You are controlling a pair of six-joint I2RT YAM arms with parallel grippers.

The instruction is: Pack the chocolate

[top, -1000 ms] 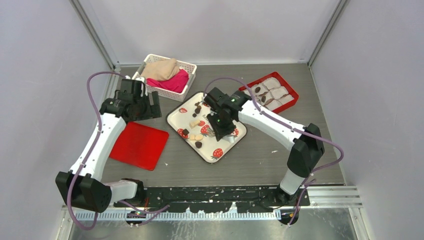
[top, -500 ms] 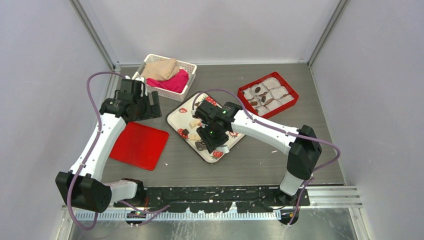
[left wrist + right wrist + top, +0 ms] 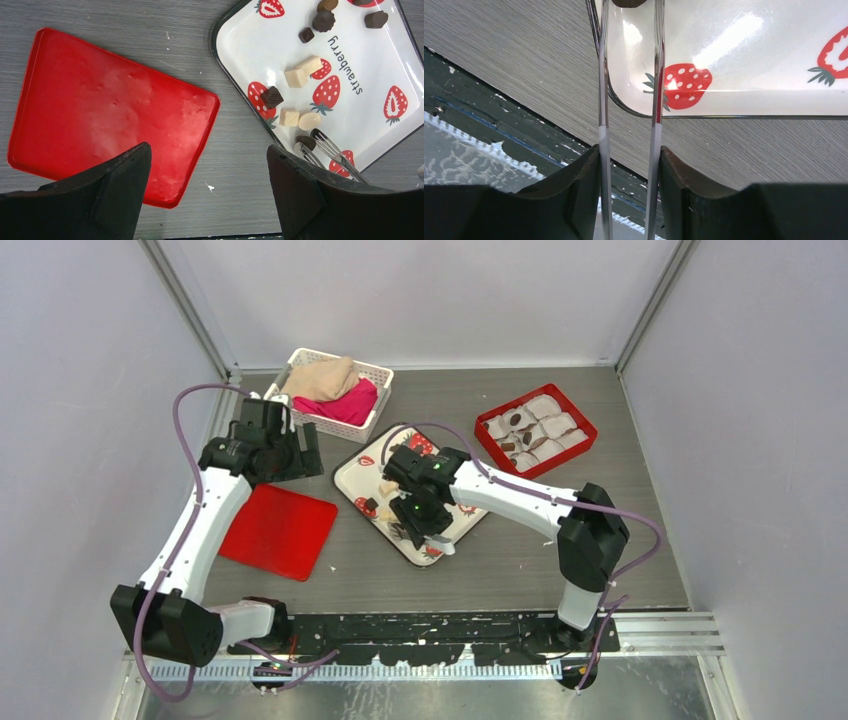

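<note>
Small dark chocolate lumps point(image 3: 272, 96) lie with cream-coloured lumps point(image 3: 296, 77) on a white strawberry-print tray point(image 3: 380, 65), which also shows in the top view point(image 3: 352, 468). My right gripper point(image 3: 629, 155) is shut on metal tongs point(image 3: 603, 100) over the tray's near corner point(image 3: 749, 60). The tong tips point(image 3: 325, 147) stand either side of one dark lump point(image 3: 305, 142) that also shows at the top edge of the right wrist view point(image 3: 629, 2); I cannot tell if they squeeze it. My left gripper point(image 3: 207, 165) is open and empty above bare table left of the tray.
A red box point(image 3: 583, 426) of white paper cups, some holding dark lumps point(image 3: 515, 421), sits at the back right. A flat red lid point(image 3: 100, 115) lies left of the tray. A white basket point(image 3: 372, 372) of cloths stands at the back. The table's near edge lies just past the tray corner.
My right arm has swung the tongs from the tray's middle toward its near left corner and lowered them around a dark lump. The left arm has not moved.
</note>
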